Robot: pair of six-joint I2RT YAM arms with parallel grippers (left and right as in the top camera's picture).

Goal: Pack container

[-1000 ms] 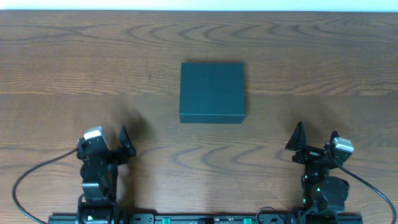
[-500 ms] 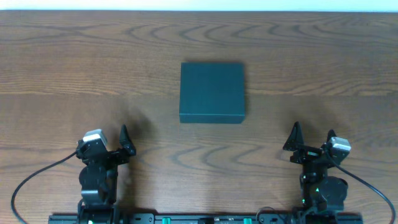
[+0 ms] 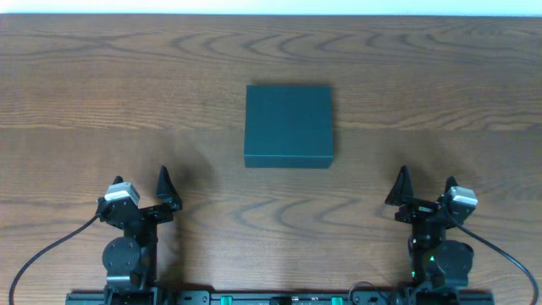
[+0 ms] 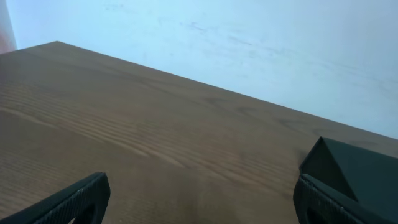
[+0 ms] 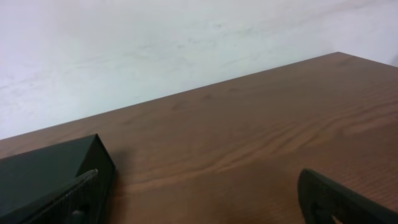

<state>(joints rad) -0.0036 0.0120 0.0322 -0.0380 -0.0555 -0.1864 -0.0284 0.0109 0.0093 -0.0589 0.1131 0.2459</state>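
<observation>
Since a second ago, the left gripper has shifted slightly.

Overhead: it and the right gripper are spread and empty, well apart from the container.

Left wrist: the fingers gape, with the container far right.

Right wrist: the fingers gape, with the container far left.

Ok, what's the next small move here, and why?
Probably extend the right gripper toward the container: its lid looks shut, and both that gripper and the left gripper sit open and empty, well short of it.
</observation>
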